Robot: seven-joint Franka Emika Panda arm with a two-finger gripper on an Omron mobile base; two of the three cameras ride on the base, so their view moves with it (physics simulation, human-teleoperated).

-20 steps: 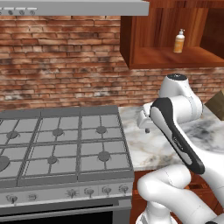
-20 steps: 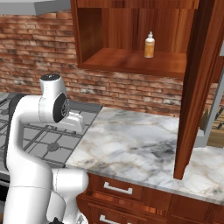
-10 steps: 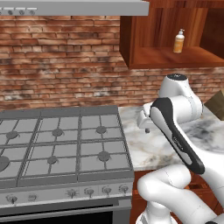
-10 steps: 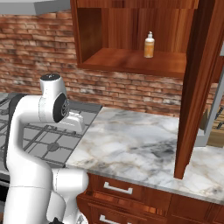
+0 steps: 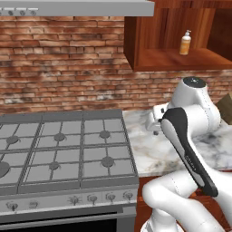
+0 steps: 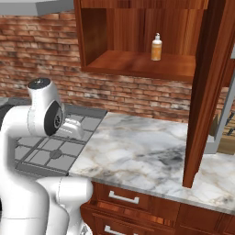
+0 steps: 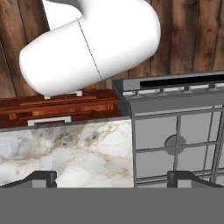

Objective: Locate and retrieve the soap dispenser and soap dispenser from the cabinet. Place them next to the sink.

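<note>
The arm (image 5: 190, 149) was folded low at the lower right of the left base view, its gripper (image 7: 111, 178) wide apart over the counter (image 7: 65, 148) edge beside the stove (image 7: 179, 144), while the orange dispenser (image 5: 185, 43) stood on the cabinet (image 5: 181, 60) shelf, upper right.

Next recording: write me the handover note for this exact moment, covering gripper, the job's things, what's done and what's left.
Gripper: open, empty, pointing down over the marble counter edge beside the gas stove.
Orange soap dispenser: upright on the shelf of the open wooden cabinet, untouched.
Second dispenser and the sink: not located in these views.
Done: nothing retrieved.
Left: reach up for the orange dispenser, find the other one, set both next to the sink.
</note>
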